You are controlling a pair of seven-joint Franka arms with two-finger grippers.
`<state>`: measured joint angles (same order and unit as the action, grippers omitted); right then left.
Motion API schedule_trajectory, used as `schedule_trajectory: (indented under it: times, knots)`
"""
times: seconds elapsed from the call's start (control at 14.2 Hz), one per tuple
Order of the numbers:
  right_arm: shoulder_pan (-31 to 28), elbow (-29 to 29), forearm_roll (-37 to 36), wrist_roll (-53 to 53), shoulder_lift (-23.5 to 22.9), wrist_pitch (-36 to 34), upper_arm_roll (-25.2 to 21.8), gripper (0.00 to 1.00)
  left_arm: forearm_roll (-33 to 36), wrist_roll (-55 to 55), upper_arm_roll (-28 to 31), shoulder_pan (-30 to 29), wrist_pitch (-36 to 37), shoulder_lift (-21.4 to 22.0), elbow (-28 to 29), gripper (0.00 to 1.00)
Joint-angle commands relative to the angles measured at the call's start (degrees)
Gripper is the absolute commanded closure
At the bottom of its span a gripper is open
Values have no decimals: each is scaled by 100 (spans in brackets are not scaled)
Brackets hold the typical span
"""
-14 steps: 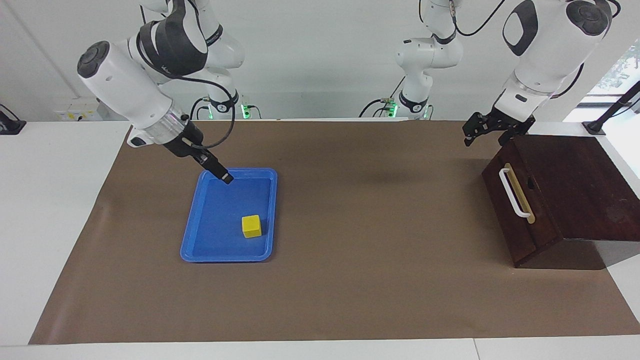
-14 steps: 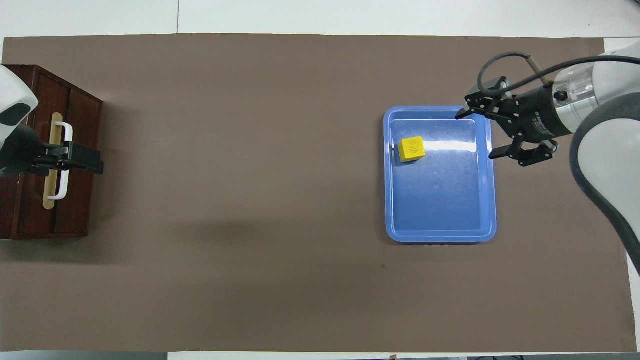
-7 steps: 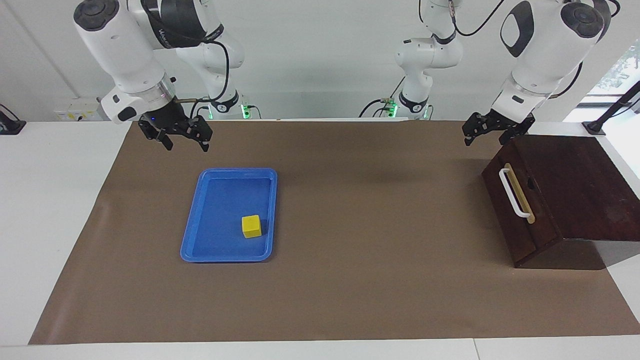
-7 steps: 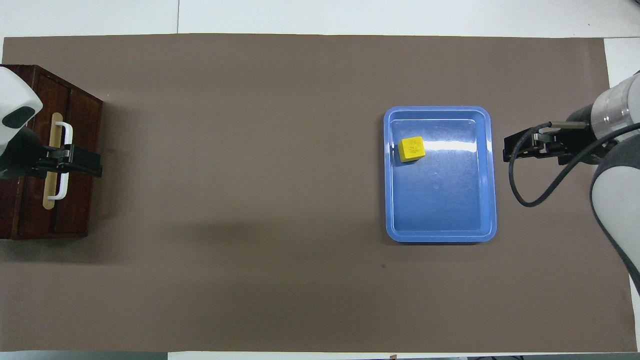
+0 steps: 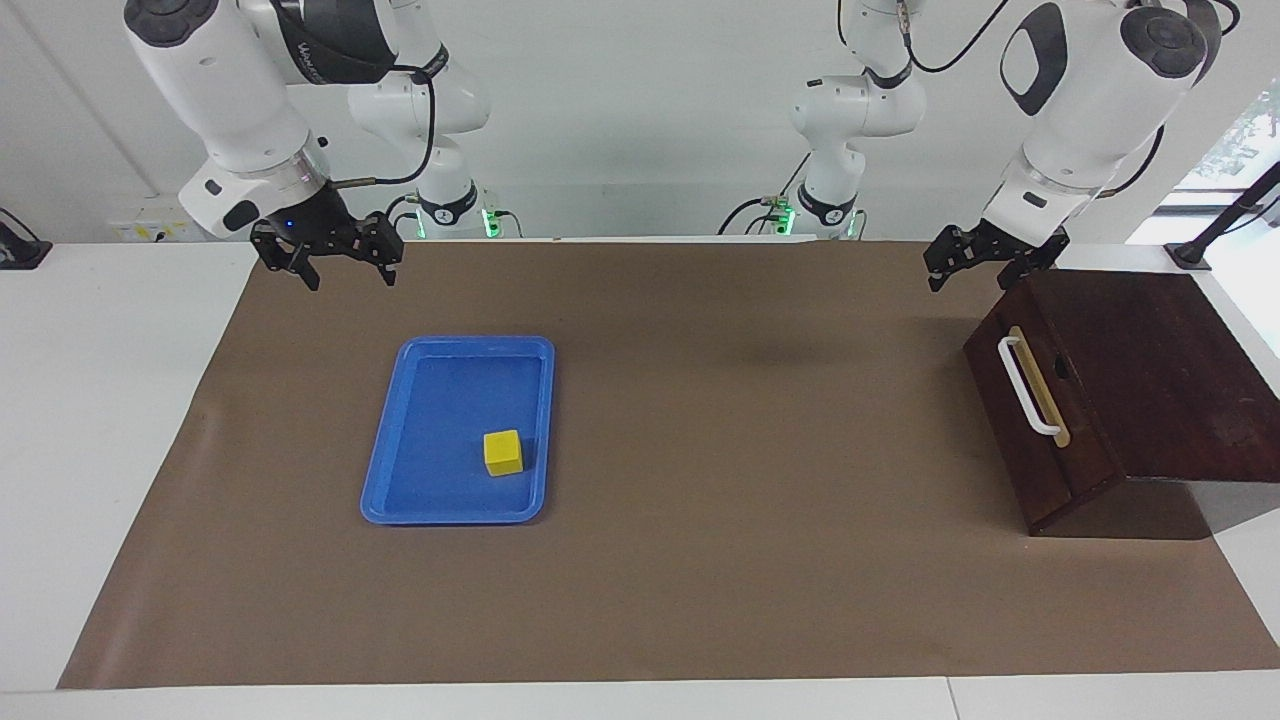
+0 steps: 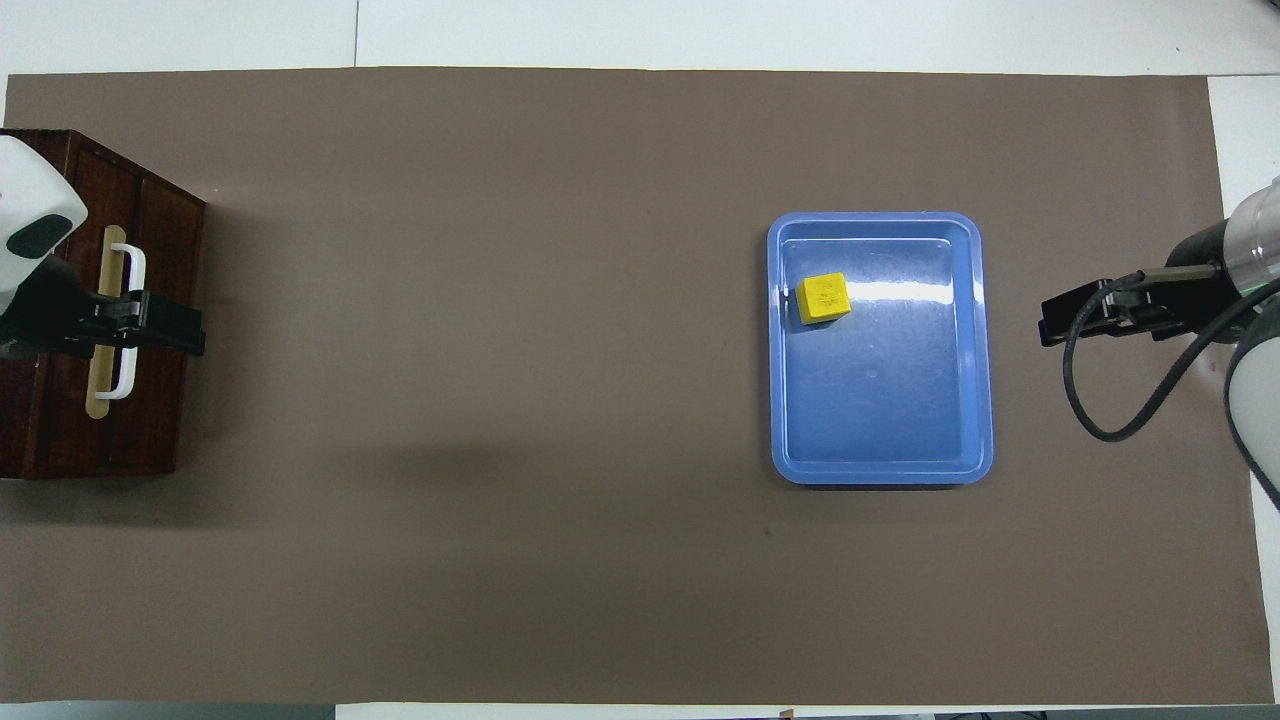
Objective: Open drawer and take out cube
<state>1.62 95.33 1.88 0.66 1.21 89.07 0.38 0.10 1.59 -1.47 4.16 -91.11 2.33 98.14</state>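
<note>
Item 1, left pincer (image 5: 962, 262): raised over the middle of the brown box's drawer front, at the left arm's end of the desk (image 5: 700, 600); fingers spread wide, holding nothing. Item 2, right pincer (image 5: 326, 262): raised over the brown mat about midway between its near and far edges, at the right arm's end; fingers wide, empty. Item 3, drawer (image 5: 1040, 420): shut flush in the box, its front turned toward the middle of the desk; the white bar handle (image 5: 1026, 384) has its long axis running from nearer the robots to farther from them. The handle lies just below the left pincer, so that arm is much the nearer one for any pull. Item 4, blue tray (image 5: 385, 470): flat on the mat, about as far from the robots as the right pincer. Item 5, cube (image 5: 503, 452): already out of the drawer, resting inside the tray, at its end farther from the robots, well apart from both pincers. Judgement: the task looks complete, with the left arm apparently waiting and the right arm still moving away.
</note>
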Motion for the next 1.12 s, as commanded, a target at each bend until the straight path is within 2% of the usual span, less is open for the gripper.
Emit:
schedule_trajectory:
  times: [0.0,0.14,0.35,0.56,1.05]
  knots:
    - [-83,266,-117,-92,221,-144,-20,0,87,-37,15,-21,-11,92,65,0]
    - [-171,433,-240,-118,283,-153,-20,0,87,-36,24,-38,14,101,73,0]
    - [-180,338,-530,-276,205,-13,-11,0,87,-45,41,-47,6,101,73,0]
    - [-241,100,-504,-321,108,-117,24,0,87,-36,41,-38,6,101,73,0]
    - [-233,56,-478,-312,107,-276,24,0,87,-36,41,-38,6,101,73,0]
